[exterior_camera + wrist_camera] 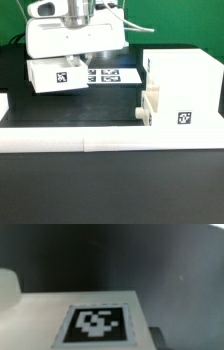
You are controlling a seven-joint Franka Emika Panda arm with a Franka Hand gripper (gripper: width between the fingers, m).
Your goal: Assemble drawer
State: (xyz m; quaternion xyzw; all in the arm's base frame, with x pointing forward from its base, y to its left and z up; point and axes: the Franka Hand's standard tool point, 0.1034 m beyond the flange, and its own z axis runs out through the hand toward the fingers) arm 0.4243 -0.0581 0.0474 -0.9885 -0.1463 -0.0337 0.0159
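Observation:
The drawer's tall white shell (185,80) stands at the exterior view's right, with a square tag (183,118) on its front. One small tray (149,106) sits at the shell's left side with its knob (137,112) sticking out. The second tray (57,77), also tagged, hangs slightly tilted under my gripper (72,58). The gripper comes down onto it from above and appears shut on it. Its fingertips are hidden. In the wrist view this tray's tagged face (95,322) fills the lower part over the dark table.
The marker board (108,73) lies flat on the black table between the held tray and the shell. A long low white border wall (100,140) runs along the front. A white rounded shape (8,287) shows at the wrist view's edge.

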